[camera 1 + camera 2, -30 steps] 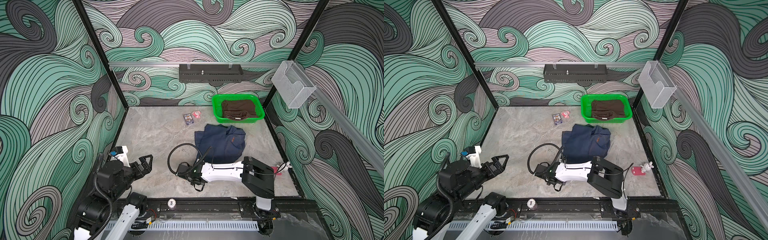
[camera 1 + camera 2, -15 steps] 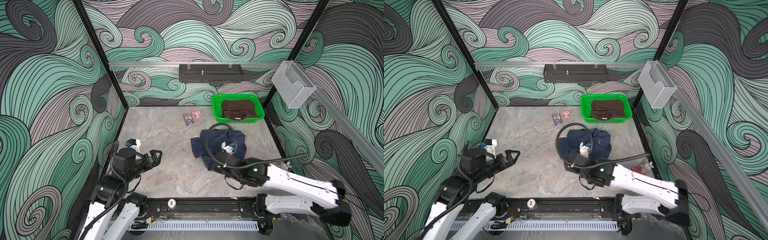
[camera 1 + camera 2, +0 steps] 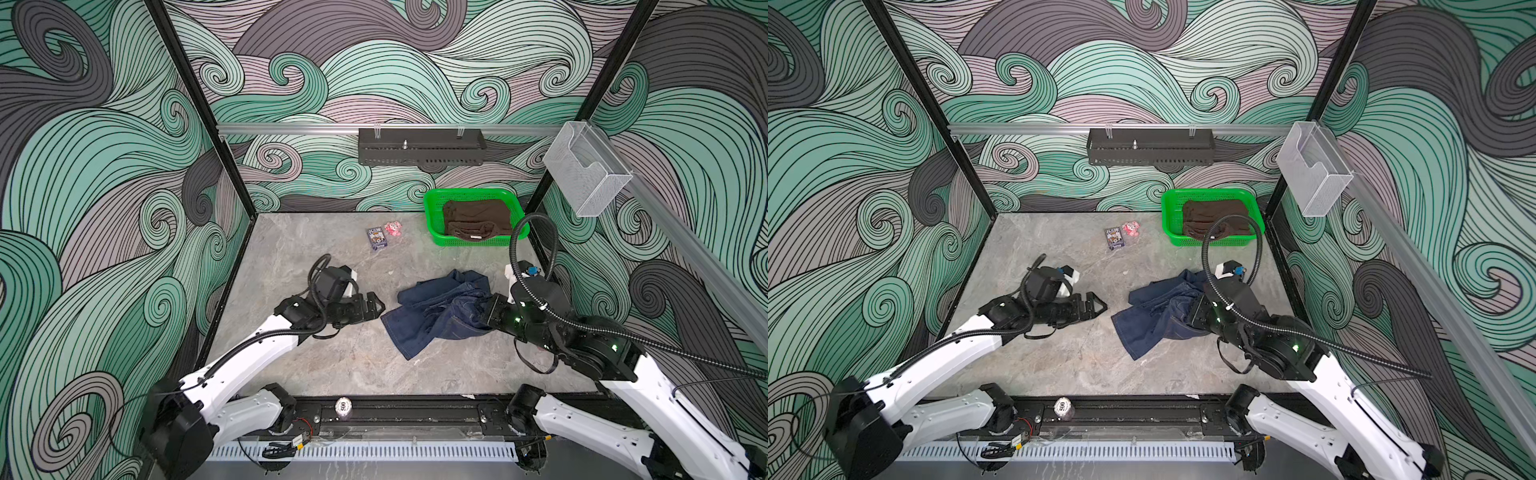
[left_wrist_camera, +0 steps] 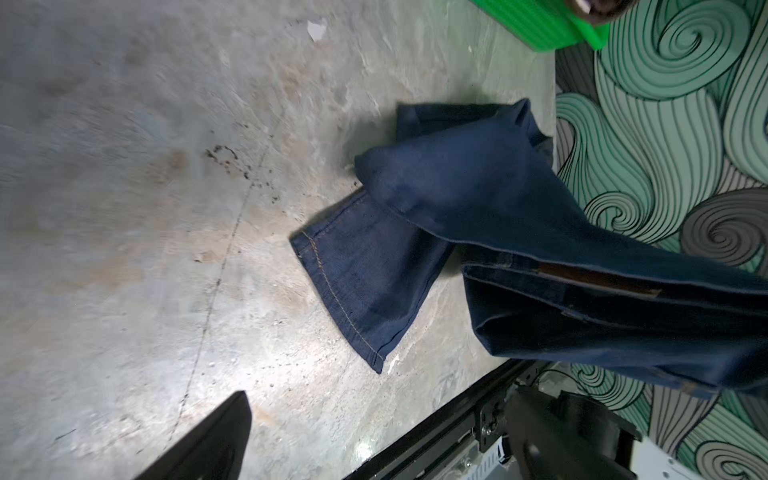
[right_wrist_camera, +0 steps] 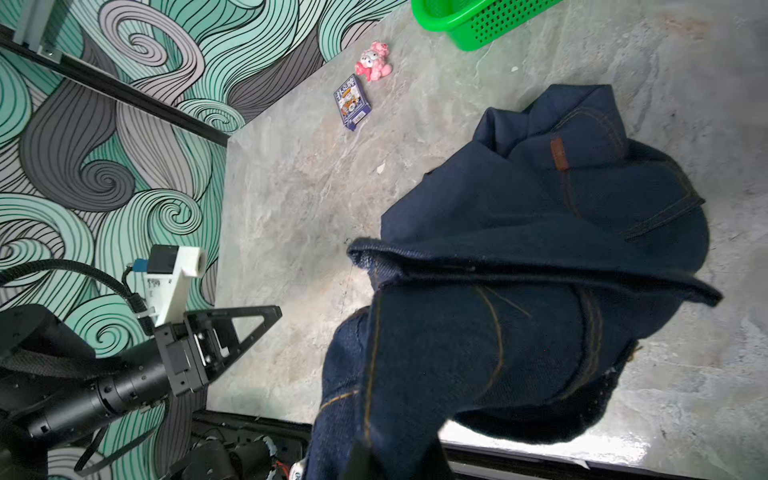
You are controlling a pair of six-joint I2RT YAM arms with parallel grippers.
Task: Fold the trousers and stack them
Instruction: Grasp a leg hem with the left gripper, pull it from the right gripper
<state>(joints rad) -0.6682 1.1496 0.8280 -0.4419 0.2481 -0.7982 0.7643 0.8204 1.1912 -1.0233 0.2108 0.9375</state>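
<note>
1. Navy denim trousers (image 3: 432, 322) lie crumpled on the grey table (image 3: 332, 365), right of centre, one leg flat.
2. Right gripper (image 3: 487, 312) is clenched on their bunched cloth, part raised off the table.
3. Left gripper (image 3: 379, 306) gapes wide, near them, not touching.

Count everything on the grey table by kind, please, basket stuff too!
Clothes: 2 (blue trousers, brown garment)
Baskets: 1 (green basket)
Toys: 2 (pink toy, white bunny toy)
Boxes: 1 (card box)
Total: 6
</note>
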